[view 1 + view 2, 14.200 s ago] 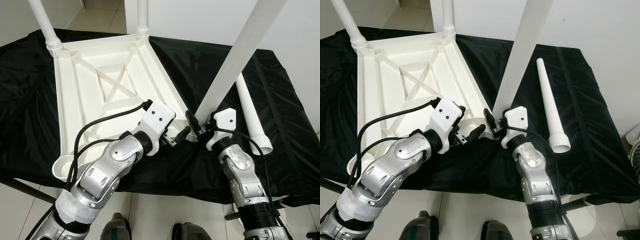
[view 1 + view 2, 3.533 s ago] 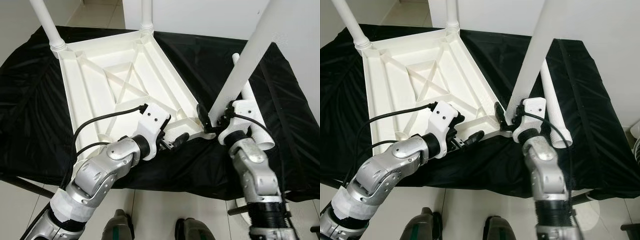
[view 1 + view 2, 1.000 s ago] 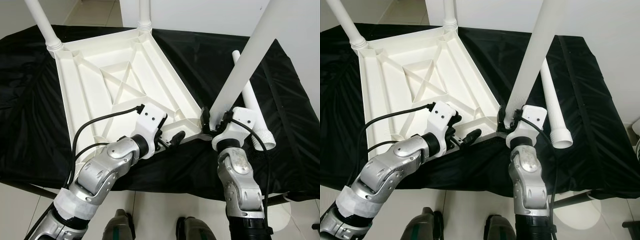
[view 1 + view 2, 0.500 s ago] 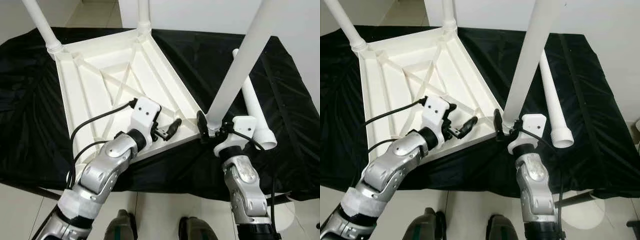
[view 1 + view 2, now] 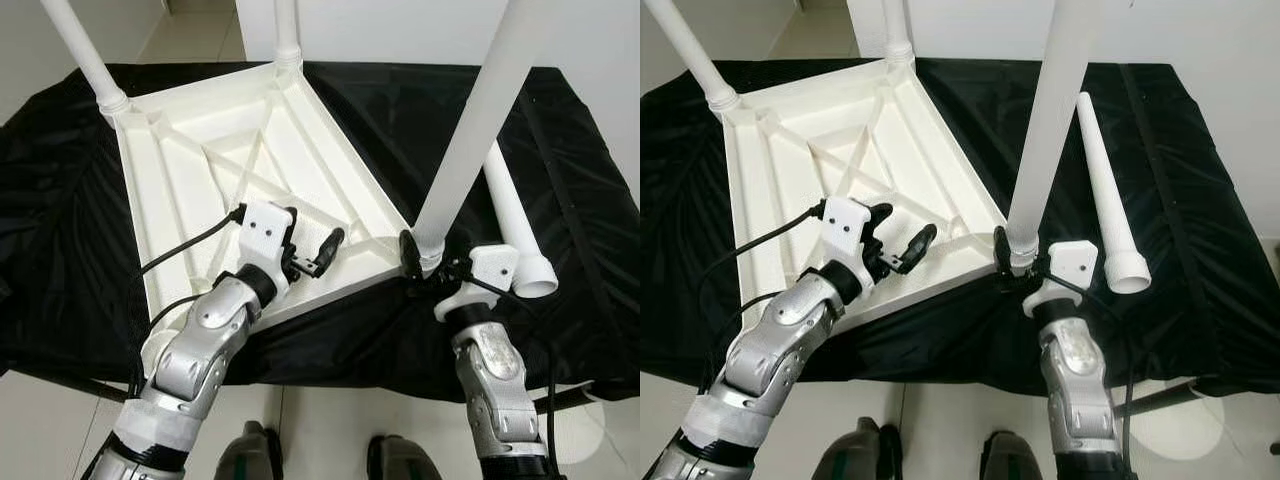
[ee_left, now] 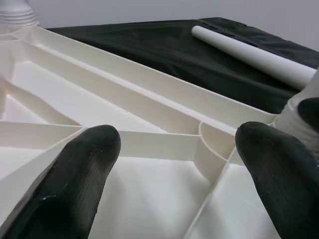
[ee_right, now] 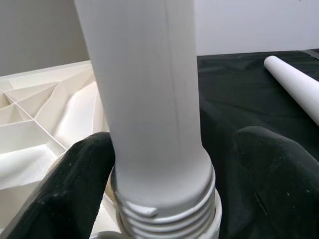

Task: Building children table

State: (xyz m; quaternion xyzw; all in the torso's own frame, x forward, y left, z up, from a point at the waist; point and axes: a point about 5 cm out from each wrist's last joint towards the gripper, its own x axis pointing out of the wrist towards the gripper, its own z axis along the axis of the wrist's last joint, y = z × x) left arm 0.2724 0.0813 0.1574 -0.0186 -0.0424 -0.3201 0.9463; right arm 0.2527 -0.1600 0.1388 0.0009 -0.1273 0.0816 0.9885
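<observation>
You see a white children's tabletop [image 5: 215, 170] lying upside down on a table draped in black cloth [image 5: 590, 230]. Your right gripper [image 5: 1018, 262] is open around the threaded base of a white leg [image 5: 1045, 130] standing at the near right corner socket. Your left gripper [image 5: 318, 250], fingers spread, hovers over the ribbed underside. A loose leg [image 5: 1105, 200] lies on the cloth to the right.
</observation>
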